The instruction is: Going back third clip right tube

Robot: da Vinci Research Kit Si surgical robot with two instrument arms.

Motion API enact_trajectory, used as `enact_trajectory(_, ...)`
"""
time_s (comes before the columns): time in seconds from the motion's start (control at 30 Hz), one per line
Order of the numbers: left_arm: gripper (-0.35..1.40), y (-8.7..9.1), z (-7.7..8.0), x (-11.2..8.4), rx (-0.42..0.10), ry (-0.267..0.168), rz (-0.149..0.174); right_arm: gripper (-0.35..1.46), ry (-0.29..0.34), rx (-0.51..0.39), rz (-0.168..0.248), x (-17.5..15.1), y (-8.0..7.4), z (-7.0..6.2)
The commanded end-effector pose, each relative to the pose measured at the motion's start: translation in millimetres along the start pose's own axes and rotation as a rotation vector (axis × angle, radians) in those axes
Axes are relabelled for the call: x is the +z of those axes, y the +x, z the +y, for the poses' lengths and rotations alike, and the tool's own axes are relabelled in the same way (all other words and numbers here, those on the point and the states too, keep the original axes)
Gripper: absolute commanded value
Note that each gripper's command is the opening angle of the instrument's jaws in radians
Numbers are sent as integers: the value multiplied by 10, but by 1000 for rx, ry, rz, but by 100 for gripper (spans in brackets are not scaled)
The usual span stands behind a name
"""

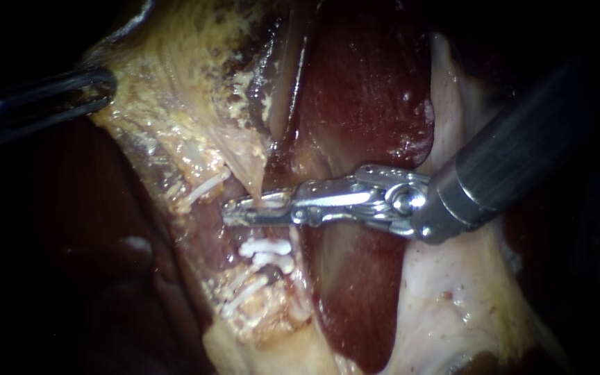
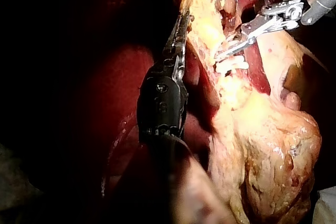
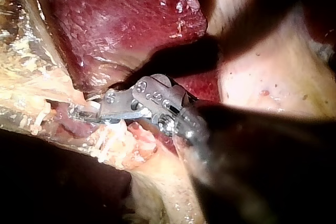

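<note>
**Right instrument is reaching level across the liver.**
Its tool is standing narrowly parted, straddling the tube.

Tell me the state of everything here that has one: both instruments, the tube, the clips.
Right instrument: jaws open, tube between them.
Left instrument: tip against fatty tissue.
Tube: uncut where it shows.
Clips: shut, just below the right instrument's jaws.

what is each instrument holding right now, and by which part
Left instrument grips the pale tissue by its edge. Right instrument is at the tube just above a clip; whether it holds anything cannot be told.
</note>
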Motion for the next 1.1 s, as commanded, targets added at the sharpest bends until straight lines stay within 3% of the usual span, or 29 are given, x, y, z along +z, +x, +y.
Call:
enact_trajectory(0.03,-35,0,0,0,0,0,0,-35,1,5,0,0,0,0)
enact_trajectory(0.07,-35,0,0,0,0,0,0,-29,1,5,0,-1,0,-1)
enact_trajectory(0.2,-35,0,0,0,0,0,0,32,-6,5,1,-3,0,-2)
enact_trajectory(0.27,-35,1,0,0,0,0,0,48,-25,4,15,-4,0,-2)
enact_trajectory(0.5,-35,1,-1,0,1,0,-1,59,-31,-85,46,-8,-1,-1)
enact_trajectory(0.8,-35,1,-2,0,0,-1,-1,60,4,-237,31,-19,-8,-14)
enact_trajectory(0.97,-35,1,-2,-1,0,-1,-1,60,35,-269,32,-18,-10,-23)
enact_trajectory(1.1,-35,1,-2,-1,0,-1,-1,60,30,-286,34,-19,-9,-19)
